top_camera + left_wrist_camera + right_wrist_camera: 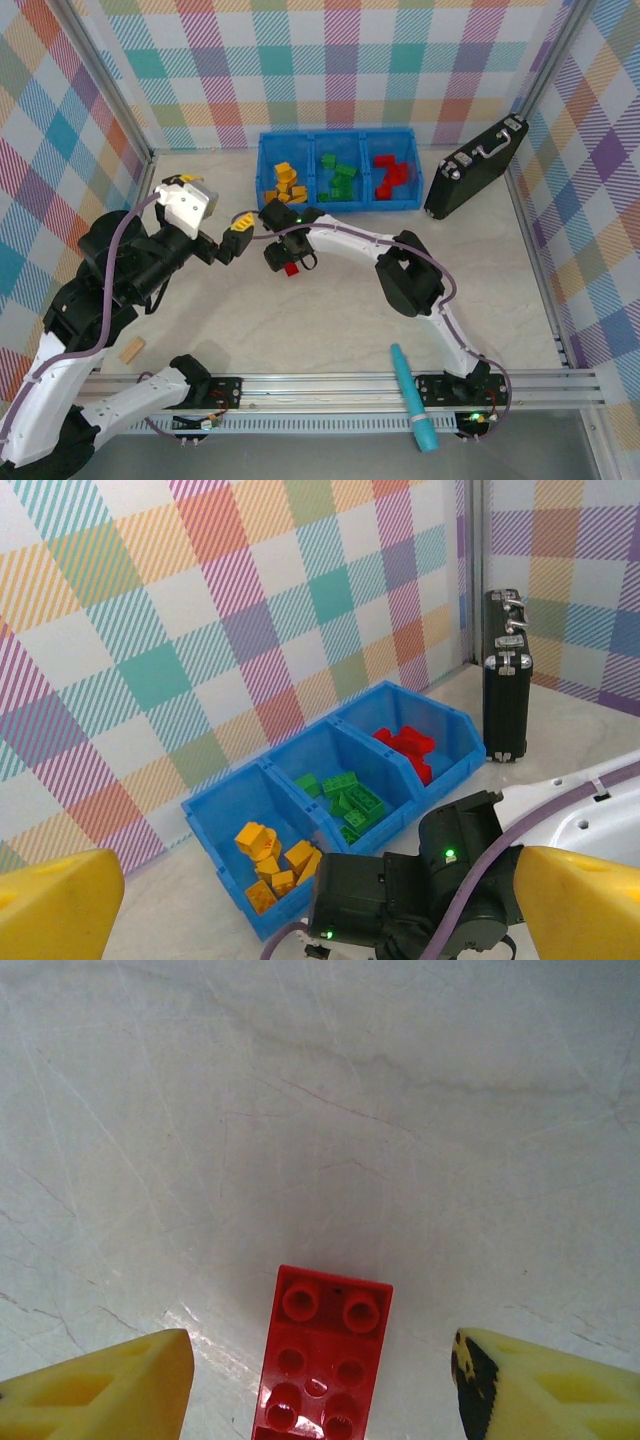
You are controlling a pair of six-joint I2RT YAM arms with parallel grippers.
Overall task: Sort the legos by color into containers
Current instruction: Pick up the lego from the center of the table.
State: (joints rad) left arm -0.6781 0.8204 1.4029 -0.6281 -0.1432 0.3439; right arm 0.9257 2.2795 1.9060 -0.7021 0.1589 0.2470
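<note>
Red lego brick [322, 1360] lies flat, studs up, on pale marbled tabletop [300, 1110], just near of blue three-bin tray [337, 133]. Looks like last loose one, so sorting nearly done. Step in hand: pickup. My right gripper [322, 1352] straddles it, yellow fingers [120, 1385] apart, gap each side, nothing gripped. Next: lower, close on smooth long sides, lift, carry far-right to bin with red bricks [390, 176]. My left gripper [232, 238] spread wide, empty. Brick hard, glossy, likely slippery; tray rigid plastic.
</note>
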